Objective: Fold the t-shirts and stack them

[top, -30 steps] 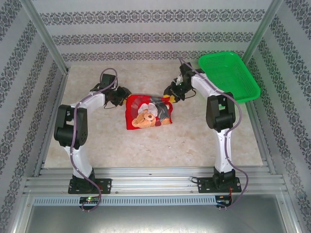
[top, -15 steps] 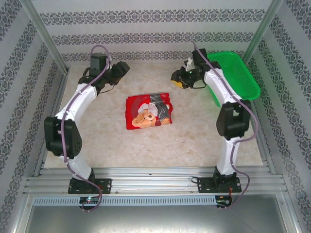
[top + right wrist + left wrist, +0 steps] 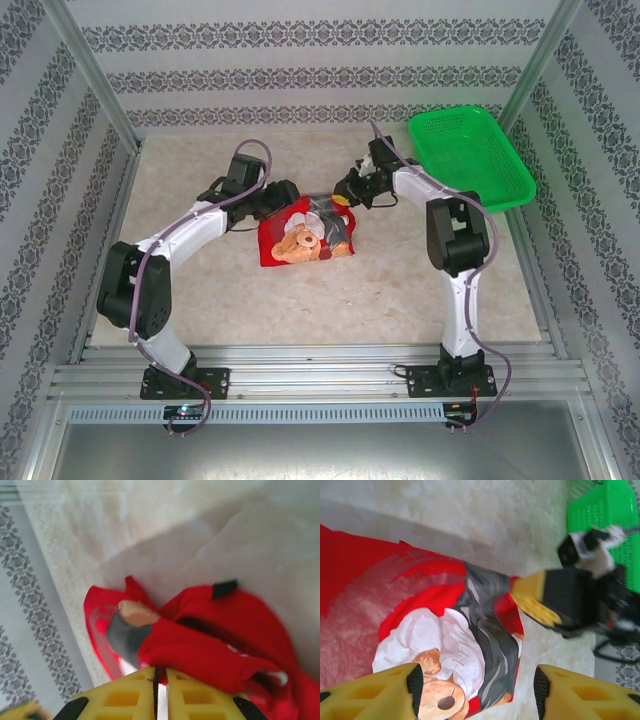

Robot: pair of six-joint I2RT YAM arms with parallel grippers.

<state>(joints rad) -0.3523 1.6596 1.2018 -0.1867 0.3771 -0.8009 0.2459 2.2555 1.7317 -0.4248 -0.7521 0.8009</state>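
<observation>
1. Folding step, it seemed: shirt (image 3: 305,232) lay mid-table as a small packet, bear side up.
2. L gripper (image 3: 477,685) hung over the shirt's left edge, jaws apart, holding nothing.
3. R gripper (image 3: 160,672) was at the far right corner, jaws nearly together; cloth pinched or not, I could not tell.
4. Next move prob. needed a sure pinch of the edge w/o dragging the packet.
5. Pale, marble-like table (image 3: 400,290); green basket (image 3: 470,155) at its far right; patterned walls (image 3: 300,80) around.
</observation>
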